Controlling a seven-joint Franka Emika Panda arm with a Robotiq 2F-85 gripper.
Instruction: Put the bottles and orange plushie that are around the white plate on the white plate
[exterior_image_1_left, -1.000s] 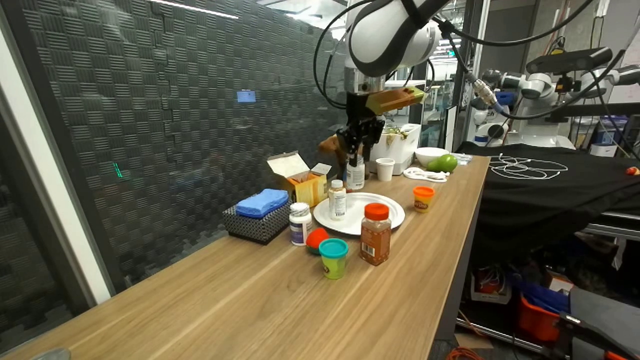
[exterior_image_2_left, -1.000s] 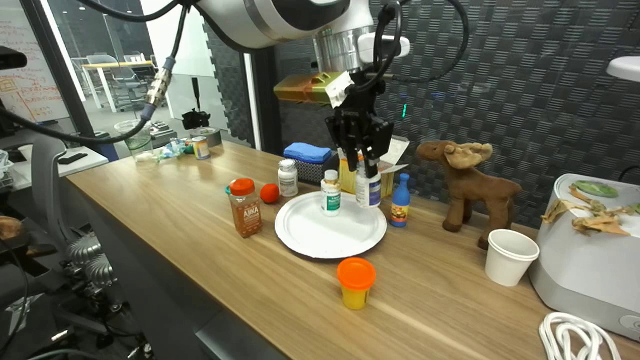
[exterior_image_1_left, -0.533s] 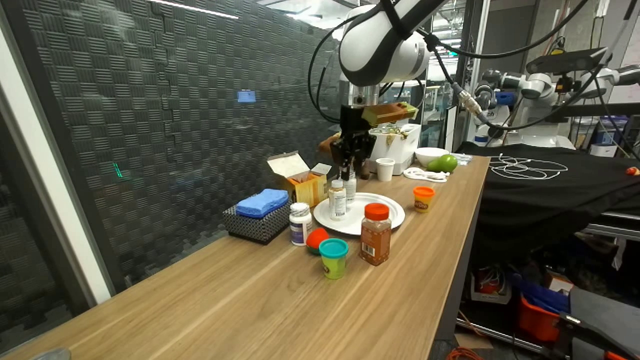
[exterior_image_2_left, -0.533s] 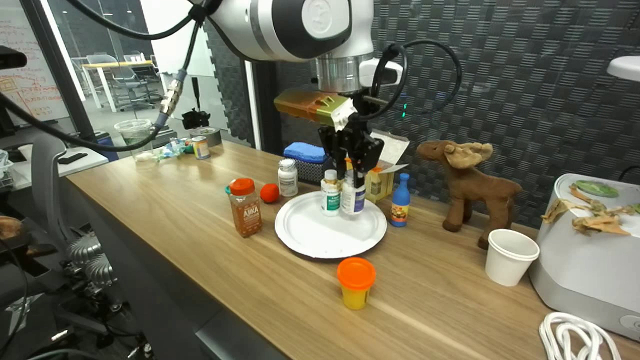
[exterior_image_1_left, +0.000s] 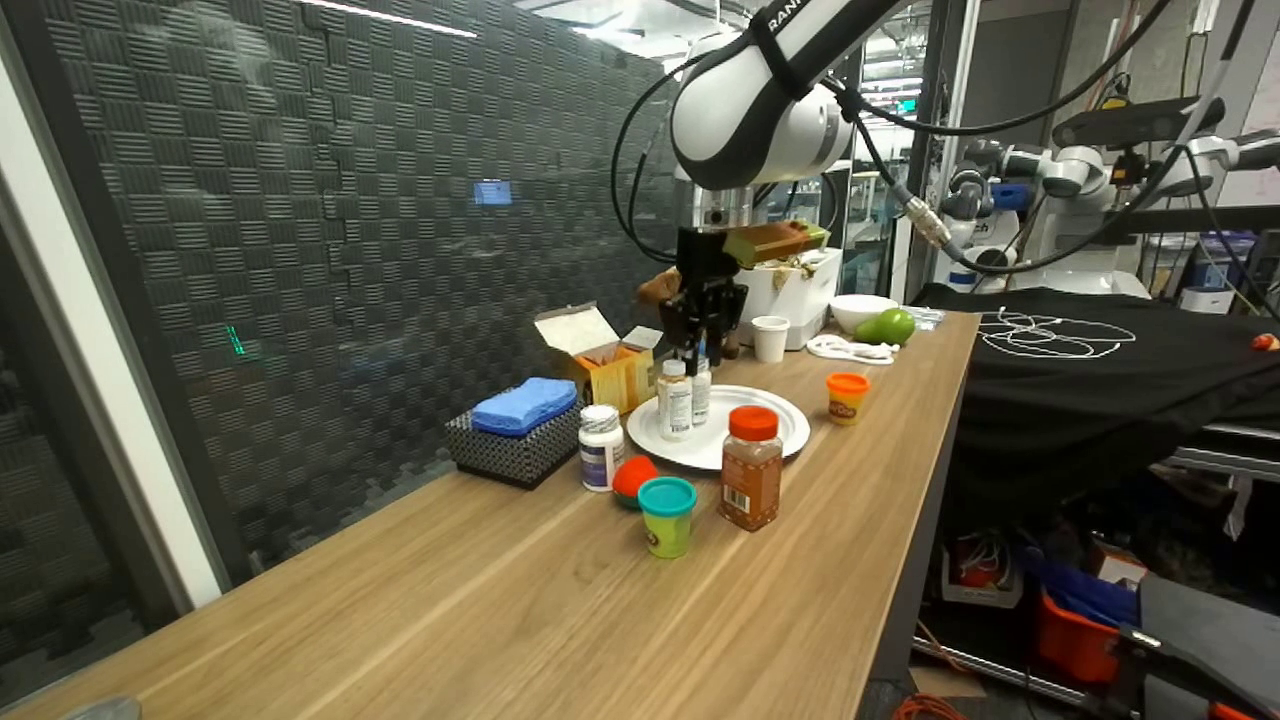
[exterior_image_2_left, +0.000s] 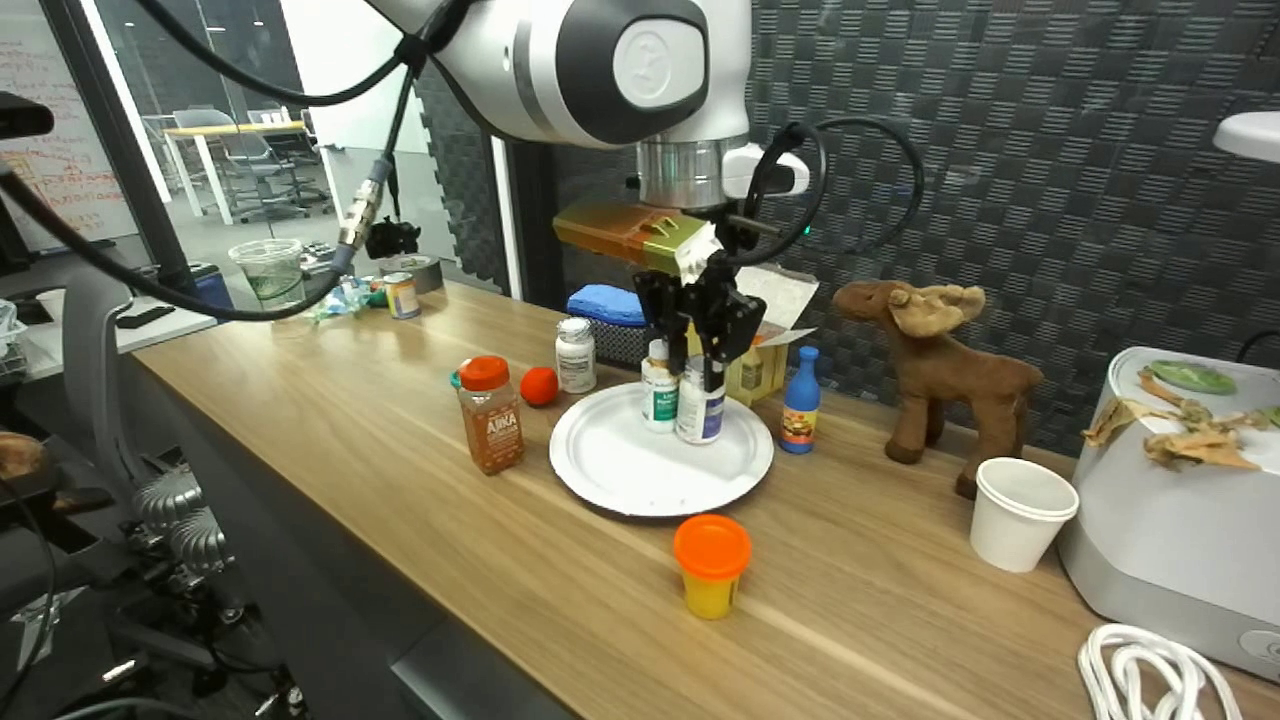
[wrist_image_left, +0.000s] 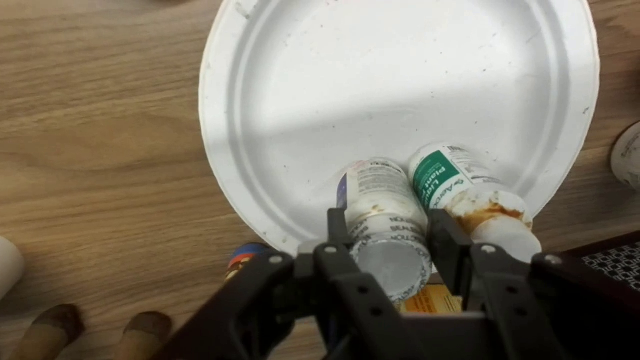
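Observation:
My gripper (exterior_image_2_left: 695, 362) is opening around the neck of a white bottle with a purple label (exterior_image_2_left: 700, 415); its jaws also show in the wrist view (wrist_image_left: 389, 225). The bottle is upright and its base appears to rest on the white plate (exterior_image_2_left: 640, 475). A white bottle with a green label (wrist_image_left: 440, 175) stands close beside it on the plate. Another white bottle (exterior_image_1_left: 600, 455), the amber bottle with a red cap (exterior_image_1_left: 752, 482) and the small orange plushie with a dark green part (exterior_image_1_left: 635, 478) are on the table around the plate. A blue bottle (exterior_image_2_left: 801, 405) stands behind the plate.
An open yellow box (exterior_image_1_left: 615, 382) and a black box with a blue sponge (exterior_image_1_left: 525, 405) stand along the wall. A brown moose (exterior_image_2_left: 940, 375), a paper cup (exterior_image_2_left: 1020, 520) and Play-Doh tubs (exterior_image_2_left: 711, 570) (exterior_image_1_left: 667, 520) are around the plate.
My gripper has come down and inward over the plate with the purple-label bottle, from above the plate's edge to beside the green-label bottle. The other things have not moved.

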